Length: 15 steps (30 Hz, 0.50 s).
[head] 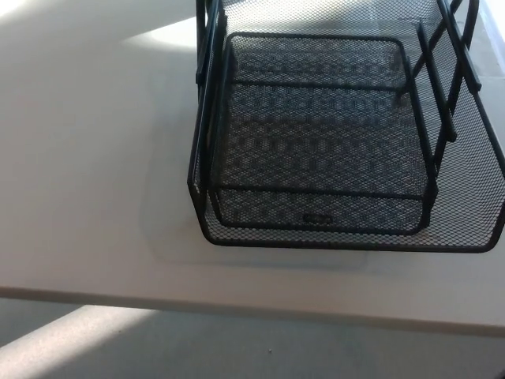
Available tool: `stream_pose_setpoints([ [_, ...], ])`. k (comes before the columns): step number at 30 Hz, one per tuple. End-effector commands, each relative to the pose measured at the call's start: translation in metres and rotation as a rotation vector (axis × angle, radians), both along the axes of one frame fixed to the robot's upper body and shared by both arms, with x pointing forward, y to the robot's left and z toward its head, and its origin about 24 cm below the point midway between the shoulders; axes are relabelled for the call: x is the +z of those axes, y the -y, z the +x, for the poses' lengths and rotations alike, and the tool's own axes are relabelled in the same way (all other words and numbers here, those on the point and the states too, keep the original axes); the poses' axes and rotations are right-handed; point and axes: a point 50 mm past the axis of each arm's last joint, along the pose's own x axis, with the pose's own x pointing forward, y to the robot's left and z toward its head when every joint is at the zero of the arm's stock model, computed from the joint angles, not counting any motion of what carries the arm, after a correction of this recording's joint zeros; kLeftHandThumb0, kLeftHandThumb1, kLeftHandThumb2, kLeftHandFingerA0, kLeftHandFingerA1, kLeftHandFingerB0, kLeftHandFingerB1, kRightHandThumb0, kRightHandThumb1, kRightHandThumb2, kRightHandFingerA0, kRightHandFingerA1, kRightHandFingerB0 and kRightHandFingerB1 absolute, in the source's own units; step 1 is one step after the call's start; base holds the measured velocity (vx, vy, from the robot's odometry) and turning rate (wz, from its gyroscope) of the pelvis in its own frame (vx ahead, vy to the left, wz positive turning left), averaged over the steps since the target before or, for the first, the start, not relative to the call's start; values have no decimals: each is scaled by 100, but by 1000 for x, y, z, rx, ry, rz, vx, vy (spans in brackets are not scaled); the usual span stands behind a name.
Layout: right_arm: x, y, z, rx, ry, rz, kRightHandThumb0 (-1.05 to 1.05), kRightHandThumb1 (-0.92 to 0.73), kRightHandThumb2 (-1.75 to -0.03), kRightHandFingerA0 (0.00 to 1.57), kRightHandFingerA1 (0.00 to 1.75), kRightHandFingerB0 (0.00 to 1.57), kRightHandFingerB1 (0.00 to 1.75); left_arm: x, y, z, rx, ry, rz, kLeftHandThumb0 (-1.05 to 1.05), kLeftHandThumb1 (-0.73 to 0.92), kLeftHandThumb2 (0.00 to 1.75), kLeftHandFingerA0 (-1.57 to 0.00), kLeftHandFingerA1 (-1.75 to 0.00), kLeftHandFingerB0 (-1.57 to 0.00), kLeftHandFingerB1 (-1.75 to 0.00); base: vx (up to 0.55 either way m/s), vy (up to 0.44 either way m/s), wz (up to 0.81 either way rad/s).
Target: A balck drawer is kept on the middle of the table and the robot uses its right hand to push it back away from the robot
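Observation:
A black wire-mesh drawer (323,134) sits in its black mesh frame (473,181) on the white table (87,158), filling the upper right of the head view. The drawer's front wall (319,215) with a small label faces me, close to the frame's front rim. Upright black bars of the frame rise on the left and right sides. Neither of my hands shows in the picture.
The table's near edge (237,304) runs across the lower part of the picture, with grey floor (197,347) below it. A bright sunlit patch lies on the floor at lower left and another on the table at the top.

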Motion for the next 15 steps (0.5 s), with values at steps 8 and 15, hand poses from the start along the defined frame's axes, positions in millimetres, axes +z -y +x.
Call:
stream_pose_setpoints([
  [8, 2, 11, -7, 58, -102, -22, -53, -75, -63, 53, 43, 43, 36, 3, -6, -4, -89, -61, -15, -55, 74, 63, -50, -38, -34, -32, 0, 0, 0],
  [15, 2, 12, -9, 37, -97, -5, -52, -74, -62, 53, 44, 44, 37, 3, -6, -4, -94, -63, -18, -56, 71, 62, -44, -37, -30, -32, 0, 0, 0],
])
